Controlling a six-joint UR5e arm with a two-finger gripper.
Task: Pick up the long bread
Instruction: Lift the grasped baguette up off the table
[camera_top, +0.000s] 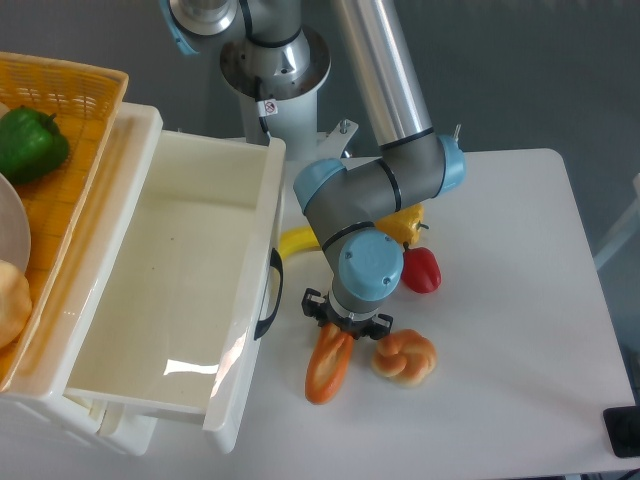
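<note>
The long bread (326, 368) lies on the white table, an orange-brown loaf running from under my gripper down to the front left. Its upper end is hidden by the gripper. My gripper (346, 326) points straight down right over that upper end. The fingers are in view, open and not yet closed on the loaf.
A knotted golden bun (405, 357) lies just right of the loaf. A red pepper (421, 270) and a yellow pepper (404, 226) sit behind the arm, and a banana (297, 241) pokes out left. A white bin (170, 290) with a black handle stands left, beside a wicker basket (70, 100) holding a green pepper (30, 143).
</note>
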